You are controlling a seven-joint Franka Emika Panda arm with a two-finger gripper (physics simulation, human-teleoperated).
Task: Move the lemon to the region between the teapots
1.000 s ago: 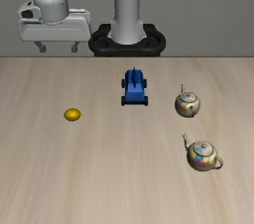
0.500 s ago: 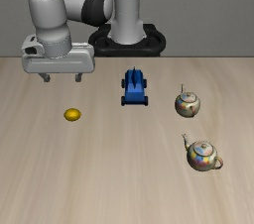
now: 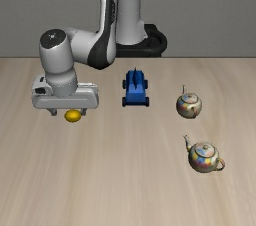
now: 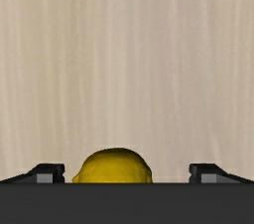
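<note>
The yellow lemon (image 3: 73, 116) lies on the wooden table at the exterior view's left. My gripper (image 3: 69, 116) has come down over it, fingers open and standing on either side of the fruit. In the wrist view the lemon (image 4: 113, 167) sits off-centre between my two fingertips (image 4: 46, 171), with a thin gap on the image's left and a much wider one on the right. Two patterned teapots stand at the exterior view's right: one teapot (image 3: 188, 104) nearer the robot and a second teapot (image 3: 204, 157) farther forward.
A blue toy car (image 3: 136, 87) stands mid-table between the lemon and the teapots. The table (image 3: 128, 190) is bare wood in front of the lemon and between the two teapots.
My hand has dropped from well above the table's back edge down and forward onto the lemon. The lemon, car and teapots have stayed put.
</note>
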